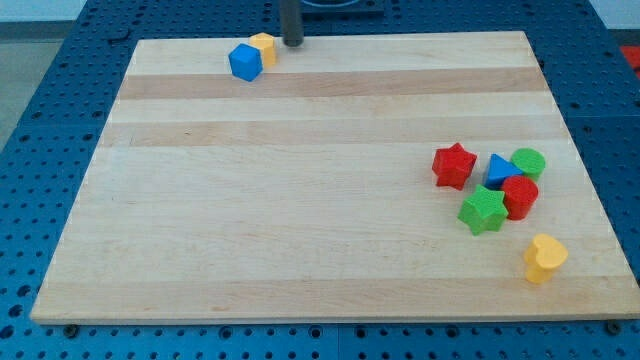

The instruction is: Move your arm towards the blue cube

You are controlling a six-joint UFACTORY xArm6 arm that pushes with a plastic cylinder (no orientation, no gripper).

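Dark rod, no fingers to judge; my tip (293,44) just right of yellow plastic block (264,46) touching blue plastic cube (244,62), on pale wooden worktop (300,220).

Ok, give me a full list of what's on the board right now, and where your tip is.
Blue cube: one, blue, near the board's top edge, left of centre.
Yellow block: one, yellow, touching the blue cube on its upper right; shape unclear.
Red star: one, red, left end of the cluster at the view's right.
Blue triangle: one, blue, between red star and green cylinder.
Green cylinder: one, green, cluster's right.
Red cylinder: one, red, below the triangle.
Green star: one, green, cluster's bottom.
Yellow heart: one, yellow, alone at lower right.
Wooden board: one, light wood.
My tip: one, dark, just right of the yellow block.
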